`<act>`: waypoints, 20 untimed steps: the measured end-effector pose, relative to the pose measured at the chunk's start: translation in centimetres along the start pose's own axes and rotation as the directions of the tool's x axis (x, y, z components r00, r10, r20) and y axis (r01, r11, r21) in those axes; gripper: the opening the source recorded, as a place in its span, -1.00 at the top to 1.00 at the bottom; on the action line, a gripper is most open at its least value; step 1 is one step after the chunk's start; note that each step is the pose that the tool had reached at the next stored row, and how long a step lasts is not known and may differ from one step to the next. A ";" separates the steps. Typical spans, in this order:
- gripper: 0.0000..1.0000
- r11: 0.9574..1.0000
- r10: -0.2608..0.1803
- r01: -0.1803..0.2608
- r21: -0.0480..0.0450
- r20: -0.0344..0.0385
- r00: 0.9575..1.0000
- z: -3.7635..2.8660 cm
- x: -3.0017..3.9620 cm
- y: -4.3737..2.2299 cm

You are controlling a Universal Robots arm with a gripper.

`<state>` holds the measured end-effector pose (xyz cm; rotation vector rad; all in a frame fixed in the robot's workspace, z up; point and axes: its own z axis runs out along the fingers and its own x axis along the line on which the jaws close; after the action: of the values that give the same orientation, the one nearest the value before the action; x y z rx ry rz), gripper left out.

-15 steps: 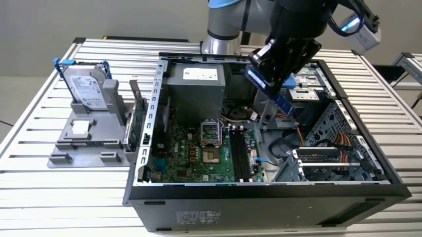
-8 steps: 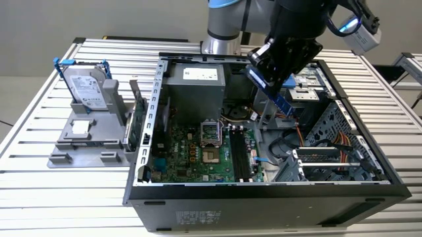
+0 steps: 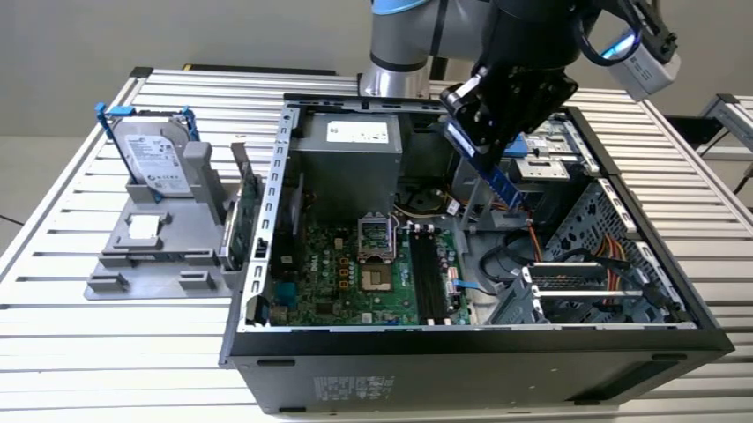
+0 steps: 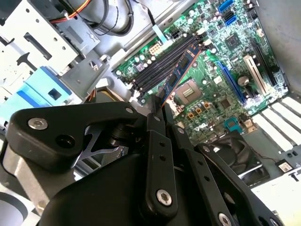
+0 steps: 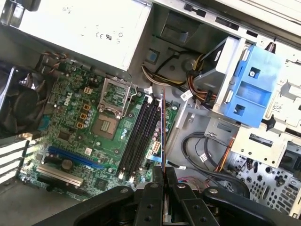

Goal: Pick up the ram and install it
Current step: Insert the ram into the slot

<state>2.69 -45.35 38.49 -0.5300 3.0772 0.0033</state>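
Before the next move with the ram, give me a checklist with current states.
1. Grip: slim bluish-green ram stick clamped in the black gripper: ok.
2. Long black memory slots free of other sticks: ok.
3. Stick held above the slots, running roughly along them in both wrist views: ok.
4. Which slot it is lined up with: cannot tell.
5. Slot end latches open: cannot tell.
6. Black and orange cables lie beside the slots, not across them: ok.
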 end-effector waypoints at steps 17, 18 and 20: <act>1.00 0.995 0.097 -0.097 0.002 0.000 0.995 0.00 0.00 0.00; 1.00 0.995 0.103 -0.103 0.002 0.000 0.995 0.00 0.00 0.00; 1.00 0.993 0.116 -0.116 0.002 0.000 0.993 0.00 0.00 0.00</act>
<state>2.69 -45.35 38.49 -0.3506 3.1027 0.0016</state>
